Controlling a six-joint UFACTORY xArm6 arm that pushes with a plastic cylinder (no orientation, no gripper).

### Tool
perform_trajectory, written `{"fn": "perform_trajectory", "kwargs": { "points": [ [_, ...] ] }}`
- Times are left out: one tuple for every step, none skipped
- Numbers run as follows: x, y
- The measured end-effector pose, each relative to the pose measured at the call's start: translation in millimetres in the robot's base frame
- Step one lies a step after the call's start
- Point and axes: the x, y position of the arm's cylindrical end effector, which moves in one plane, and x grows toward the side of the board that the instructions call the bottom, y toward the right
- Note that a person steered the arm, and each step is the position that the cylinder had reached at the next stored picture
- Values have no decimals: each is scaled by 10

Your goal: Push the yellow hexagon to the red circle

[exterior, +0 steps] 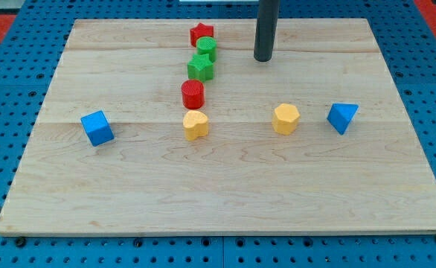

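Note:
The yellow hexagon (286, 118) lies right of the board's middle. The red circle (193, 94) stands left of it, about a fifth of the board's width away. A second yellow block (196, 125), rounded and heart-like, sits just below the red circle, nearly touching it. My tip (263, 59) is near the view's top, above and slightly left of the yellow hexagon, well apart from it and to the right of the green blocks. It touches no block.
A red star (202, 33), a green circle (207, 49) and a green star (200, 68) form a column above the red circle. A blue cube (97, 128) lies at the left, and a blue triangle (342, 117) sits right of the hexagon. The wooden board (225, 201) rests on a blue pegboard.

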Motion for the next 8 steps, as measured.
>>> {"fn": "perform_trajectory", "kwargs": {
  "points": [
    [0,0],
    [-51,0],
    [-53,0],
    [-79,0],
    [-93,0],
    [-101,-23],
    [-127,-71],
    [-158,-97]
  ]
}}
